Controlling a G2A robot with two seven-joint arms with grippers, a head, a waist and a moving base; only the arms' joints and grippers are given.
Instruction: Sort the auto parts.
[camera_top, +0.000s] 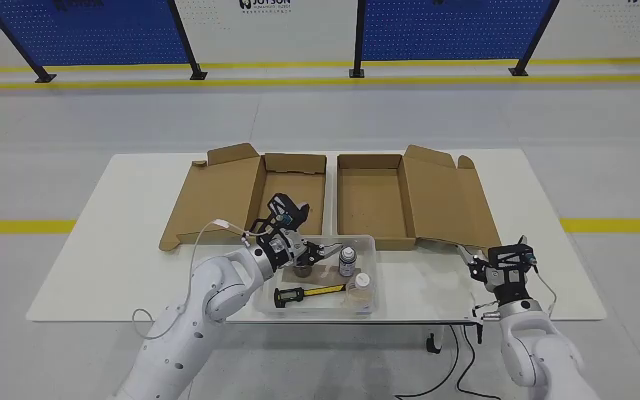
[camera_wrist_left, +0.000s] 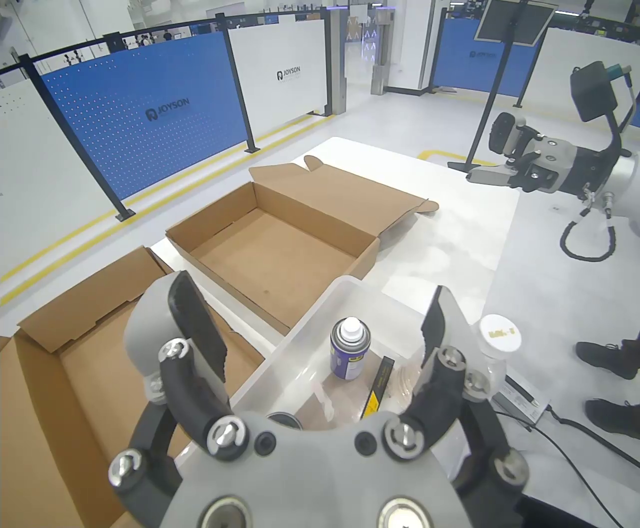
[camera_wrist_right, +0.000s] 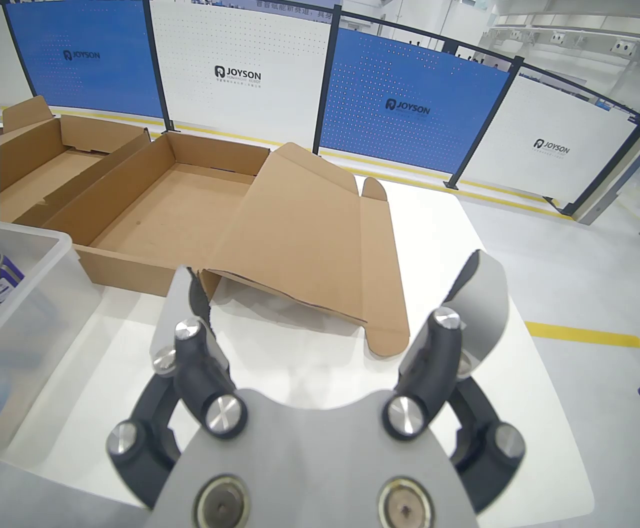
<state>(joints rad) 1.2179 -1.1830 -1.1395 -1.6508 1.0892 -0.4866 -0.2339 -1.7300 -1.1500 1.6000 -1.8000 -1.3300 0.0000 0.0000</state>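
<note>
1. Hovering above clear bin (camera_wrist_left: 295, 332) with left gripper (camera_wrist_left: 312, 300) spread wide, spray can (camera_wrist_left: 350, 350) upright just ahead between its fingers.
2. Hanging with right gripper (camera_wrist_right: 330, 272) spread too, cardboard box flap (camera_wrist_right: 310, 240) just ahead.

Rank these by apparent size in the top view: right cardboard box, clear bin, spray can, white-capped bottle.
1. right cardboard box, largest counting its open lid.
2. clear bin.
3. spray can and white-capped bottle: from above both look like small rounds, too alike to rank.
</note>
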